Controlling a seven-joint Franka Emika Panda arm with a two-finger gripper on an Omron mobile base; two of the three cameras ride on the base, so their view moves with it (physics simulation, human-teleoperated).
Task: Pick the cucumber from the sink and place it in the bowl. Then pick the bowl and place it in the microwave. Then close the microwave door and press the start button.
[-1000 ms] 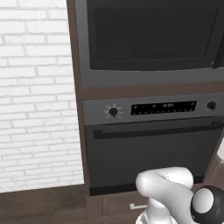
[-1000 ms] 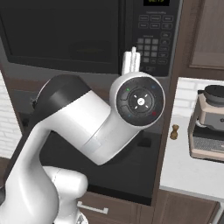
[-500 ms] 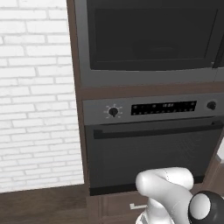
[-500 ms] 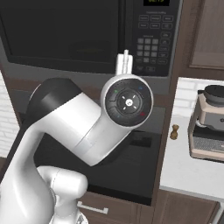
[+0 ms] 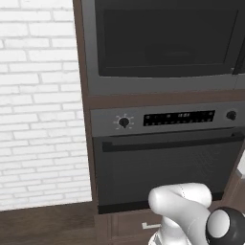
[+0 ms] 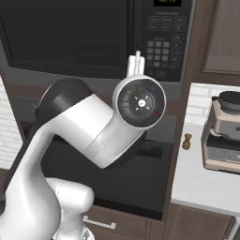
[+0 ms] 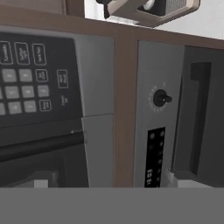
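My fingers [image 6: 137, 60]: spread wide, nothing between them, raised in front of the microwave's keypad.
Hand position: just below the keypad [image 6: 165, 44] in the right base view; whether a fingertip touches the panel I cannot tell.
Oven [image 5: 167, 162]: directly under the microwave, its door shut, knob [image 7: 160, 98] and display strip on its control band; not part of my job.
Microwave [image 5: 162, 45]: built in above the oven.
Door [image 6: 65, 35]: lies flush with the front, dark window facing out; I judge it shut.
Bowl: behind that glass I make out only a faint pale shape; too dim to call it the bowl.
Cucumber: I cannot place it from here; if the earlier steps went through, it sits in the bowl inside.
Counter [image 6: 206, 180]: to the right, with a coffee machine [image 6: 224, 131] and a small brown pepper mill [image 6: 187, 141]; neither concerns me.
Done, by my judgement: fetching, loading, door closing.
Left: pressing start. With my hand at the keypad, I judge this to be the step in hand, not yet confirmed.
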